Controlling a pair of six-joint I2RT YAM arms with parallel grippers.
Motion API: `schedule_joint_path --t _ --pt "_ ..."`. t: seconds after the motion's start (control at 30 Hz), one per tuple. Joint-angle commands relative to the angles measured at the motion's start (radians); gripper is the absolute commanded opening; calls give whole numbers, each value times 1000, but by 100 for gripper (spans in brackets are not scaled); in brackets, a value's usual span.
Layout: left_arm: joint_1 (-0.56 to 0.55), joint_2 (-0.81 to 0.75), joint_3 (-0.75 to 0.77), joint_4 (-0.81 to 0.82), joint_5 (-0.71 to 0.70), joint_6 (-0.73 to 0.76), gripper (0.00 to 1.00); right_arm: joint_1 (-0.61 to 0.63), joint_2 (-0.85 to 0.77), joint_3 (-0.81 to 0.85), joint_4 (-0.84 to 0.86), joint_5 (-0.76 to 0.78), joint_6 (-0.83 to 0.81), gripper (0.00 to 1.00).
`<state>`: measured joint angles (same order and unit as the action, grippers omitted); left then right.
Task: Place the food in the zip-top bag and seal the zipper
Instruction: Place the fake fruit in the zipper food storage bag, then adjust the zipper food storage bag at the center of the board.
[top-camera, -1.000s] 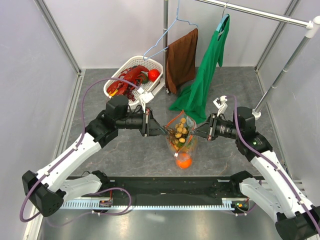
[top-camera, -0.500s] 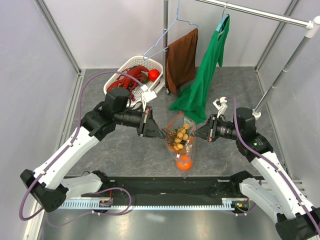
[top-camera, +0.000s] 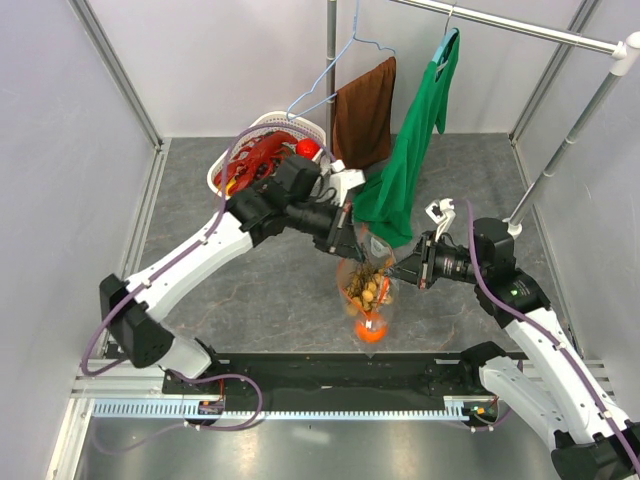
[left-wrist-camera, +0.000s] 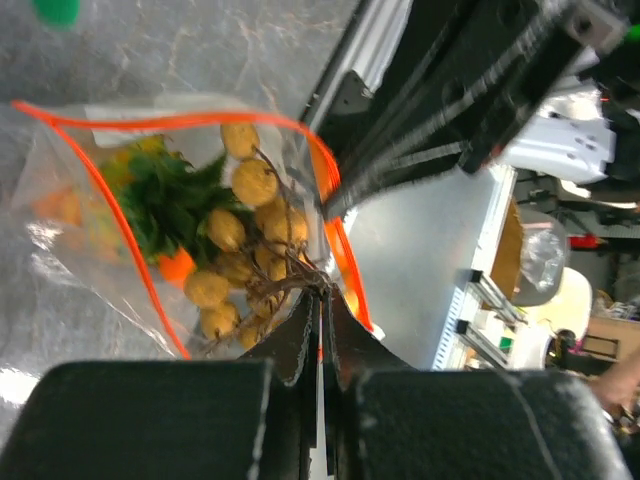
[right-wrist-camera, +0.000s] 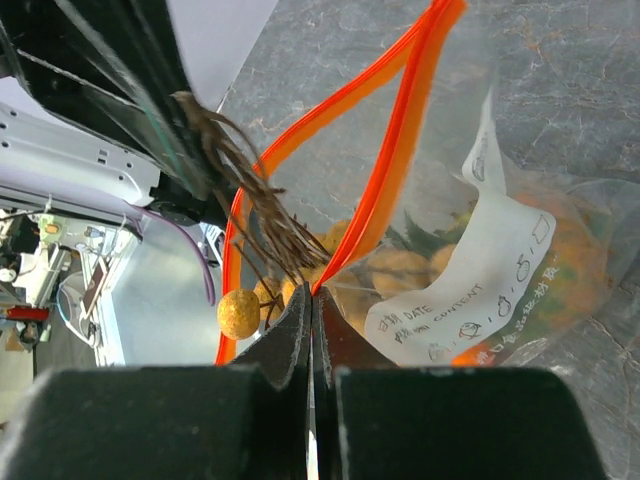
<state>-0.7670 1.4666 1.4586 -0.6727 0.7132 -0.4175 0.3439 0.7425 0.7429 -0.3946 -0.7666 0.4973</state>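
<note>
Only my right gripper is pinching the zip-top bag (top-camera: 367, 292), which is hanging mouth-up between my grippers over the grey table (top-camera: 250, 300), near the middle of the scene and just in front of the arm bases. My left gripper (left-wrist-camera: 320, 322) is holding its jaws together on the brown stem of the grape bunch. My right gripper (right-wrist-camera: 311, 298) is likewise clamping its jaws on the right edge, where the two strips are meeting. The bag is carrying the tan grape bunch (left-wrist-camera: 246, 252), the little pineapple (left-wrist-camera: 172, 205) with its green leaves, and the orange ball (top-camera: 368, 327) sagging at the bottom. The strips are standing apart, so the mouth is gaping, and in the right wrist view a brown grape stem (right-wrist-camera: 235, 165) is sticking up past the strip. Only that view is showing the white label (right-wrist-camera: 470, 285), printed "DATE" and "CONTENT" with small icons. Only the top view is showing the white mesh basket (top-camera: 295, 120) at the back, just left of centre, holding a red toy lobster (top-camera: 245, 162) and a red ball (top-camera: 307, 147).
</note>
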Motion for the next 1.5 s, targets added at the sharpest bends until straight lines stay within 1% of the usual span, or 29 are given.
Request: schedule_joint_path --t 0.0,0.07,0.1,0.13,0.2,0.23,0.37,0.4,0.43,0.5,0.6,0.63,0.67,0.7,0.77,0.8,0.83,0.9,0.93,0.97,1.0,1.07,1.13,1.2,1.23,1.27,1.37,1.4,1.47 --pt "-83 69 91 -17 -142 11 2 -2 -9 36 -1 -23 -49 0" --pt "-106 98 89 -21 -193 40 2 -2 -9 41 -3 -25 -54 0" --pt "-135 106 88 -25 -211 74 2 0 -9 47 -3 -23 -54 0" --pt "-147 110 83 -27 -262 80 2 -2 -9 49 -3 -23 -54 0" --pt "-176 130 71 -27 -319 89 2 -3 -12 53 -1 -25 -48 0" --pt "-179 136 68 -27 -372 83 2 -2 -15 53 -1 -25 -48 0" --pt "-193 176 60 -27 -474 77 2 -2 -25 55 -3 -28 -48 0" --pt "-195 188 56 -27 -492 75 2 -2 -25 55 -1 -28 -49 0" --pt "-195 193 51 -28 -533 75 7 -2 -25 56 -1 -27 -46 0" --pt "-193 211 49 -45 -569 89 10 -2 -23 59 3 -27 -42 0" --pt "-193 221 68 -50 -662 121 5 0 -20 72 3 -25 -37 0" --pt "-193 212 74 -48 -678 132 3 -2 -23 73 3 -22 -36 0" --pt "-193 206 74 -39 -681 138 3 -2 -26 75 5 -22 -32 0" --pt "-193 202 75 -39 -641 157 5 -2 -31 73 8 -20 -32 0" --pt "-196 190 89 -41 -595 177 16 -2 -29 69 7 -11 -25 0" --pt "-198 183 89 -42 -530 190 23 -2 -29 69 7 -7 -23 0" --pt "-199 161 94 -47 -509 200 36 -2 -28 69 7 -5 -17 0" --pt "-198 129 97 -62 -462 236 52 -2 -28 73 7 0 -14 0" --pt "-199 114 104 -70 -454 250 65 -2 -31 75 7 0 -11 0" --pt "-193 68 105 -77 -449 266 71 -2 -32 78 8 1 -6 0" --pt "-187 49 105 -85 -422 275 83 0 -37 78 7 4 -5 0" --pt "-158 -4 118 -106 -393 305 85 -2 -38 76 5 7 0 0" --pt "-120 -34 131 -143 -333 316 86 -2 -45 72 3 16 4 0" --pt "-49 -63 132 -178 -275 325 86 0 -48 67 5 23 7 0" --pt "-22 -69 118 -212 -244 336 85 -2 -49 64 5 24 9 0" --pt "38 -75 105 -231 -226 342 85 -2 -48 62 5 26 12 0" --pt "125 -100 13 -261 -124 338 84 -2 -48 56 8 29 20 0" --pt "127 -112 -38 -261 -120 329 85 -2 -49 55 8 27 26 0" --pt "124 -118 -81 -245 -59 312 87 -2 -46 52 16 24 32 0"
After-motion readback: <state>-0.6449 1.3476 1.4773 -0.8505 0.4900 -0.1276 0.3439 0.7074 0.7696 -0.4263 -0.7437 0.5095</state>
